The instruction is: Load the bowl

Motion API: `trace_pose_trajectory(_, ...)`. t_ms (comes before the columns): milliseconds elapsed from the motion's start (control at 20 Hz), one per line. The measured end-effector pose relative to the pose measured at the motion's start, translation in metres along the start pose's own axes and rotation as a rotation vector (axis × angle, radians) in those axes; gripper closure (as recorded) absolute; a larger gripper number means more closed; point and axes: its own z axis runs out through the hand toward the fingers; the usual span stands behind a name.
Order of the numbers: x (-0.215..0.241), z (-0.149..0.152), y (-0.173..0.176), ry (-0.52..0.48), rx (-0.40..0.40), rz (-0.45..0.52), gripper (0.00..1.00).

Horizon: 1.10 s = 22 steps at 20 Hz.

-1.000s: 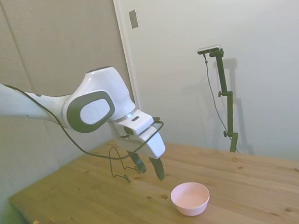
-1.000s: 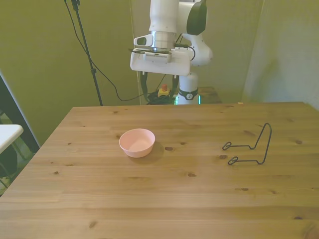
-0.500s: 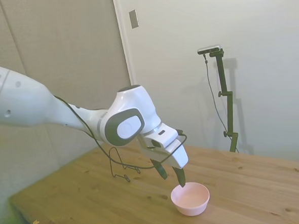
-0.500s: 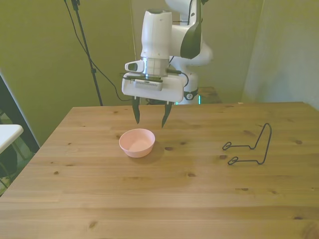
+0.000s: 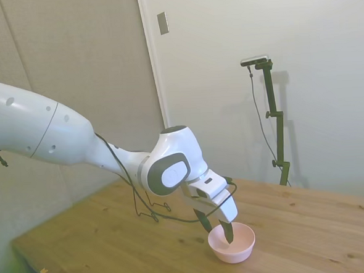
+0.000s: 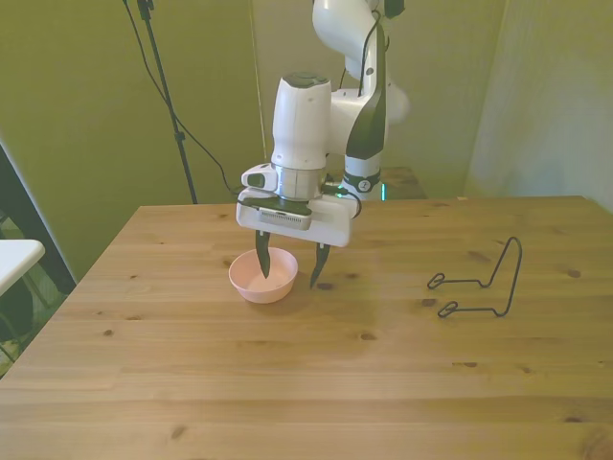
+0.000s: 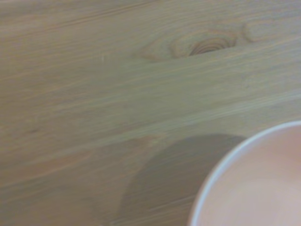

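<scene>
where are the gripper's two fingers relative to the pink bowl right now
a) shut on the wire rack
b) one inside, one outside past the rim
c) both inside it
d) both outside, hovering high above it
b: in the front view the open gripper has one finger dipping inside the bowl and the other outside its rim over the table.

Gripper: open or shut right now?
Open. In the front view the gripper has one finger inside the bowl, the other outside its rim.

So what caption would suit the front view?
Open gripper straddling the pink bowl's rim, wire rack waiting aside.
</scene>
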Motion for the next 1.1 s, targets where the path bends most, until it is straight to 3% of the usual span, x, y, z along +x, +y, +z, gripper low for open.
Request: trace_pose_trajectory(1100,-0.001,0.014,-0.001,-0.042,0.010,0.046,1.00)
